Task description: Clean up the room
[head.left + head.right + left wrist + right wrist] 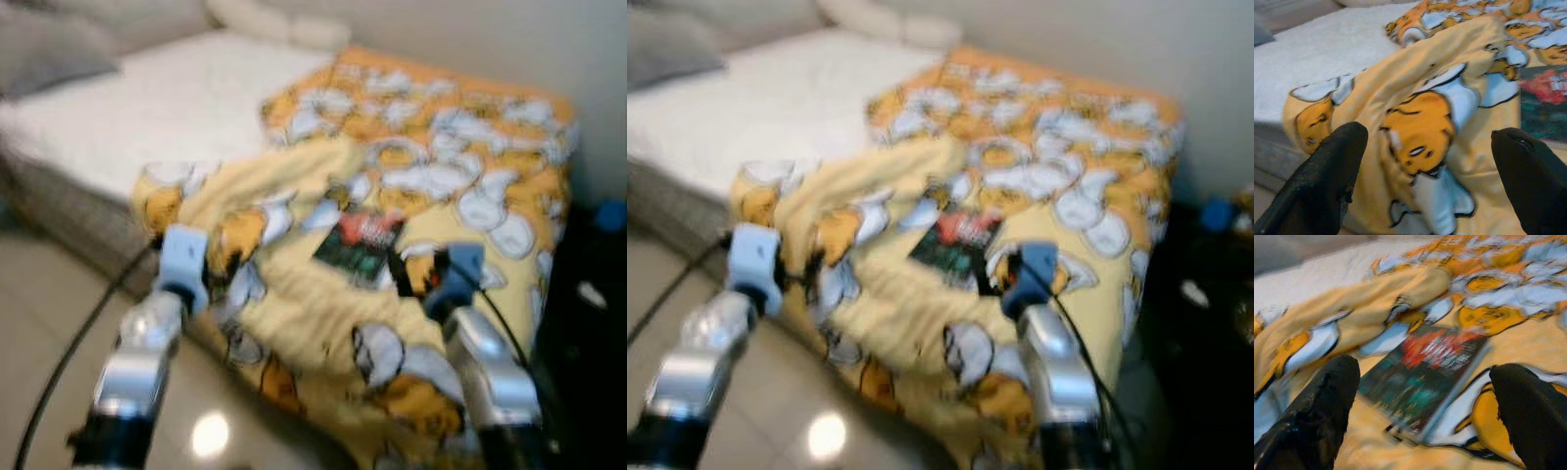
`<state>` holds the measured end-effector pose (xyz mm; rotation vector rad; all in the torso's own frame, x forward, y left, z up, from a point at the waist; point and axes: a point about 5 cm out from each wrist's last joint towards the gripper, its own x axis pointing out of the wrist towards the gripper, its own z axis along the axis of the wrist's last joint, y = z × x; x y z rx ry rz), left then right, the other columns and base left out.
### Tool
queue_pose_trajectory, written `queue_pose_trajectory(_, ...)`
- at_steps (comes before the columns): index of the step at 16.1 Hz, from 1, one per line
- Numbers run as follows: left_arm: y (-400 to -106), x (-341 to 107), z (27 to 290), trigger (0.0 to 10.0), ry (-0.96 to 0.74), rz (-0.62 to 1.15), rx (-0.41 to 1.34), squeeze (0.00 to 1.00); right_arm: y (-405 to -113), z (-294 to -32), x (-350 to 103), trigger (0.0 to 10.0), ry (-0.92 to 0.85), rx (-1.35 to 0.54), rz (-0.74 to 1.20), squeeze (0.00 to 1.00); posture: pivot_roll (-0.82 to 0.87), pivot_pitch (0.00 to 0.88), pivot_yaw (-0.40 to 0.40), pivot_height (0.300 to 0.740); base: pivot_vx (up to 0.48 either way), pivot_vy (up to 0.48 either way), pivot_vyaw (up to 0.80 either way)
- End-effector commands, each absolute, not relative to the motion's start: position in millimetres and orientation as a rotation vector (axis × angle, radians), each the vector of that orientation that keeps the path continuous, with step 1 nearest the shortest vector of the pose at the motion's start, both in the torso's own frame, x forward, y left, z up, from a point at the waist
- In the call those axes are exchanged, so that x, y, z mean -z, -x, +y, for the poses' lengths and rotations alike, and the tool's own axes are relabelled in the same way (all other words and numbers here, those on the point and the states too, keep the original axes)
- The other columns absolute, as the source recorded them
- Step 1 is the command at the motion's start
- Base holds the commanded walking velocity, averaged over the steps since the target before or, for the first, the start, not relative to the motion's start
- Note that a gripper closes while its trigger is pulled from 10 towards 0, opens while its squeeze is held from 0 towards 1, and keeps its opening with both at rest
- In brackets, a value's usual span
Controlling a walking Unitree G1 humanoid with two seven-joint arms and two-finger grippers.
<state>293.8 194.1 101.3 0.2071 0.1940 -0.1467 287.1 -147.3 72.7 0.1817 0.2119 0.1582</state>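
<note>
A dark book (359, 244) with a red and green cover lies flat on a crumpled yellow blanket (392, 186) printed with orange and white cartoon figures, spread over the bed's near corner. My right gripper (1422, 396) is open just short of the book (1425, 372), its fingers (1317, 416) apart on either side of it. The left gripper (1425, 171) is open too, facing a bunched fold of the blanket (1415, 132) at the bed's edge. Both silver arms reach forward, the left arm (147, 343) and the right arm (485, 362).
The bed's white mattress (147, 108) stretches to the back left, with a grey pillow (49, 49) and a white pillow (284, 24) at its head. Dark furniture (588, 323) stands close on the right. Tiled floor (59, 323) lies at the lower left.
</note>
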Motion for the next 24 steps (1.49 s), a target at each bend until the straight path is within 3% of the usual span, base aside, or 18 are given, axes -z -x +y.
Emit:
queue_pose_trajectory(1,-296.3,-105.1,187.9,10.0,-0.201,0.182,0.166,0.33,-287.2,-156.0,-72.9,10.0,-0.175,-0.124,0.214,0.00,0.02,0.000,-0.040,0.740,0.285,0.000,0.00)
queue_pose_trajectory(9,-296.0,-104.5,189.7,10.0,-0.205,0.185,0.168,0.33,-287.4,-153.9,-72.3,10.0,-0.172,-0.143,0.215,0.00,0.02,0.000,-0.039,0.740,0.283,0.000,0.00)
queue_pose_trajectory(12,-296.3,-104.5,189.7,10.0,-0.213,0.185,0.167,0.32,-287.3,-152.4,-73.1,10.0,-0.169,-0.157,0.209,0.00,0.02,0.000,-0.039,0.740,0.274,0.000,0.70)
queue_pose_trajectory(20,-296.1,-102.7,188.2,10.0,-0.226,0.186,0.175,0.27,-285.4,-151.7,-69.5,10.0,-0.197,-0.165,0.232,0.00,0.02,0.000,-0.040,0.740,0.000,0.000,0.00)
queue_pose_trajectory(24,-292.7,-103.7,178.5,10.0,-0.251,0.187,0.263,0.27,-283.7,-155.0,-67.4,10.0,-0.182,-0.144,0.253,0.00,0.00,0.000,-0.025,0.740,0.000,0.000,0.00)
